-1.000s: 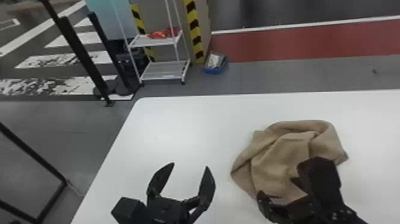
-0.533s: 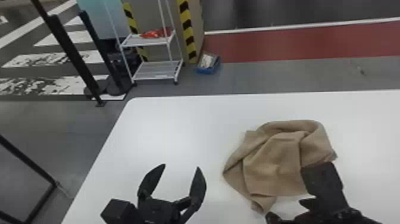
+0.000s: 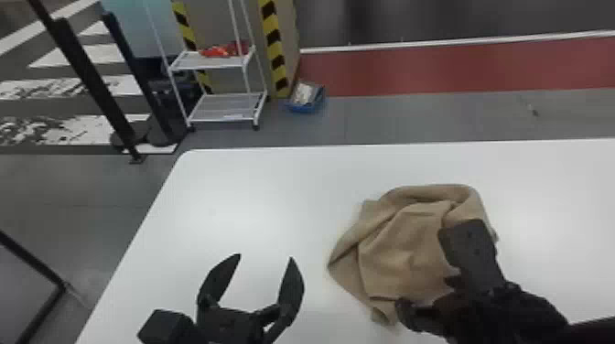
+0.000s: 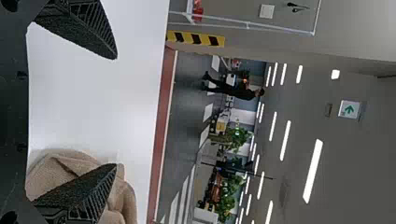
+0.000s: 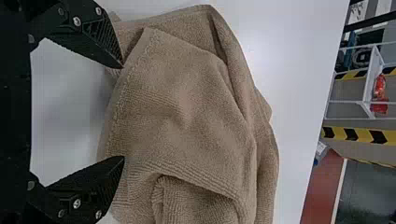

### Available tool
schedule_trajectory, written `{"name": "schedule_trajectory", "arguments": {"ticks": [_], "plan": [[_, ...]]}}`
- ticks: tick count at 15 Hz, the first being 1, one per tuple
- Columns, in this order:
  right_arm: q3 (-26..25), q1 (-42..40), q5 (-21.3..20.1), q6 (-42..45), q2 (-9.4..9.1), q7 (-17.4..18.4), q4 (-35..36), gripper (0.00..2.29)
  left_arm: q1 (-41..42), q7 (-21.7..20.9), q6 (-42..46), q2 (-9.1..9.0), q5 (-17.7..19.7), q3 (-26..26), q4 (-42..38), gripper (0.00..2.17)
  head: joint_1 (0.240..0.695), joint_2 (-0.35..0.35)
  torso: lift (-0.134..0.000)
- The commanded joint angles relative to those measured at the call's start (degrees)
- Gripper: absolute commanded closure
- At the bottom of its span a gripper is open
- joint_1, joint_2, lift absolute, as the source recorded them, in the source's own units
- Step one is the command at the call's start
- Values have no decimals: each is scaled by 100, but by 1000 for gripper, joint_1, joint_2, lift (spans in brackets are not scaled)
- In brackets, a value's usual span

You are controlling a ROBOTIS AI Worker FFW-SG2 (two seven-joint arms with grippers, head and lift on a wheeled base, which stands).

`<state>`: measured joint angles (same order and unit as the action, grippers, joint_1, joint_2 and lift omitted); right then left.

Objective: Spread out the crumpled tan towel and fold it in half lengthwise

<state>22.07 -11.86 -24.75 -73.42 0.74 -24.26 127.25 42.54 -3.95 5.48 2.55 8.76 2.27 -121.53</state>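
at the far left, beyond my table, two dark posts [image 3: 91, 84] lean across the head view, with white markings [image 3: 100, 130] on the grey floor around their feet. next comes a white rack [image 3: 224, 107], red things [image 3: 217, 51] lying on its upper shelf, and just to the right of it a blue bin [image 3: 304, 109] sits on the floor. a red strip [image 3: 434, 68] of floor runs off to the right from there.

nearer to me, the white table [image 3: 219, 196] begins with its rounded far left corner. over its near side i have my left claw [image 3: 266, 256], wide open, its two fingers spread apart with nothing between them. to the right of it, apart from it in the head view, the tan towel [image 3: 402, 249] lies on the table in a crumpled heap, its far part bunched into thick folds, one corner pointing towards my left claw's side and another towards me. over the towel's near right part is my right claw [image 3: 423, 267], also open and gripping nothing; in its wrist view one edge of the towel runs close by both fingertips [image 5: 116, 63], though i cannot tell whether they touch the cloth.
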Motion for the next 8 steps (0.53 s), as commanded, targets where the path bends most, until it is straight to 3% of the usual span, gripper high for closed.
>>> {"name": "schedule_trajectory", "arguments": {"ticks": [1,5,8], "plan": [[25,193,76,174,-30,44,-332,272,0,0,1,0,3,1,6,53,695,183,-124],[51,281,217,385,-47,53,-517,853,0,0,18,0,3,-25,24,53,695,197,-124],[34,255,217,508,-56,132,-517,1659,-9,0,18,0,3,-16,41,53,695,208,-124]]}}
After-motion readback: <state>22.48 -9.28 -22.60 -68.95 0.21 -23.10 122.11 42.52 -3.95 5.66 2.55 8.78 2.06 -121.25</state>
